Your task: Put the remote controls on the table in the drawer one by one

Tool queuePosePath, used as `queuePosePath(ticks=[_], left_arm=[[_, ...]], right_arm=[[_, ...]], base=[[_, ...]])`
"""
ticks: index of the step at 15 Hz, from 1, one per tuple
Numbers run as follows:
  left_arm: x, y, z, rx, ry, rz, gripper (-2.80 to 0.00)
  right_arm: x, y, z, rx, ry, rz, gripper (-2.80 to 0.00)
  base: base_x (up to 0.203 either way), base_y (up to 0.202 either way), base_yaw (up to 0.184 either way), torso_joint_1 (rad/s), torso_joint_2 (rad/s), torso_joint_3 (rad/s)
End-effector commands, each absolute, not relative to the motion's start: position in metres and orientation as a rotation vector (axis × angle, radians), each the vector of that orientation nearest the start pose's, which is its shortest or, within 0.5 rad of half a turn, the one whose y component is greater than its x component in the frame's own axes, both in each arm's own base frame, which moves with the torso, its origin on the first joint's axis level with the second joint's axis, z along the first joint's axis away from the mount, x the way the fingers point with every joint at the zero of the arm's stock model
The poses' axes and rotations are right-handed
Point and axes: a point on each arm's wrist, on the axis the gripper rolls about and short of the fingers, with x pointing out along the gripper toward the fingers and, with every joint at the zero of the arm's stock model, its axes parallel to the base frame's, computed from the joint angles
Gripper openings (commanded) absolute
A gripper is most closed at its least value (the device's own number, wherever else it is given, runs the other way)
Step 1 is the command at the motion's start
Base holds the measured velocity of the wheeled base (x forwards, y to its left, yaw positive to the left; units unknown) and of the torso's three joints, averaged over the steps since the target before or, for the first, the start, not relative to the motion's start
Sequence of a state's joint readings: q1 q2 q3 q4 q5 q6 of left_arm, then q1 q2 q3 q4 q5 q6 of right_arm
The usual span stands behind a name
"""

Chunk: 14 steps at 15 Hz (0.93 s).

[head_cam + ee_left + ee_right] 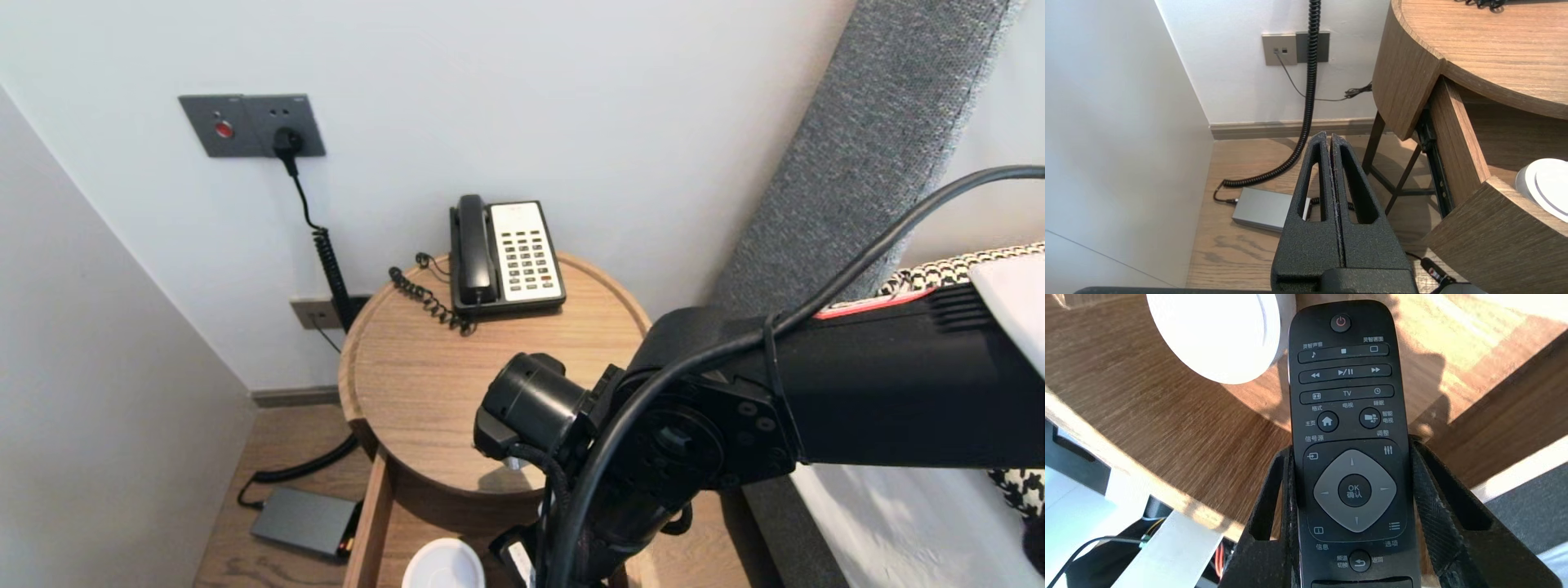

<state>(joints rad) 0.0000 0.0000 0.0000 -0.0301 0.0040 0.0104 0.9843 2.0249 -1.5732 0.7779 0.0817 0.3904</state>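
The right pincer (1351, 447) is clamped on a black remote control (1345, 416). One finger presses each long side at about the level of the arrow pad, and the button face is turned up toward the wrist camera. The power-button end sticks well out beyond the fingertips, while the other end runs back between the fingers and out of sight. So the pickup, by my reading, is done: the remote sits straight in the grip, not skewed.

Beneath the pincer lies the wooden floor of an open drawer (1147, 396), pulled out from under the round table (408, 359). A white disc (1216, 330) lies on that floor just beyond the fingertips, to one side of the remote's far end and close to it; I cannot tell whether the two touch. Nor can I tell whether the remote's tip rests on the wood or hangs just above it, though the shadow beside it suggests a gap. In the head view the right arm (735, 408) covers the remote and most of the pincer.

What is left, as I judge it: the remote is not yet set down and released, and the drawer stands open.

The left pincer (1331, 139) is pressed shut on nothing and parked off to the side of the table. A grey power brick (1263, 208) lies on the floor below and ahead of its tips. A telephone (506, 257) stands at the back of the tabletop, well away from both pincers
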Motion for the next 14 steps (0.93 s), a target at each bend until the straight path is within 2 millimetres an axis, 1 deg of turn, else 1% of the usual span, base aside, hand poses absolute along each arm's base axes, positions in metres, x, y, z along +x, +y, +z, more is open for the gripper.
queuePosePath(ticks=[1,3,8,10,14], left_arm=[[-0.022,0.0,0.075,0.011,-0.02,0.005,-2.8],[-0.022,0.0,0.075,0.011,-0.02,0.005,-2.8],[-0.022,0.0,0.075,0.011,-0.02,0.005,-2.8],[-0.022,0.0,0.075,0.011,-0.02,0.005,-2.8],[-0.022,0.0,0.075,0.011,-0.02,0.005,-2.8]], right_arm=[[0.195,0.3,0.16,-0.254,1.305,0.67,-2.8],[0.193,0.302,0.157,-0.268,1.311,0.674,-2.8],[0.196,0.307,0.146,-0.293,1.305,0.651,-2.8],[0.194,0.311,0.139,-0.326,1.261,0.619,-2.8],[0.2,0.316,0.132,-0.314,1.195,0.587,-2.8]], base=[[0.0,0.0,0.0,0.0,0.0,0.0],[0.0,0.0,0.0,0.0,0.0,0.0],[0.0,0.0,0.0,0.0,0.0,0.0],[0.0,0.0,0.0,0.0,0.0,0.0],[0.0,0.0,0.0,0.0,0.0,0.0]])
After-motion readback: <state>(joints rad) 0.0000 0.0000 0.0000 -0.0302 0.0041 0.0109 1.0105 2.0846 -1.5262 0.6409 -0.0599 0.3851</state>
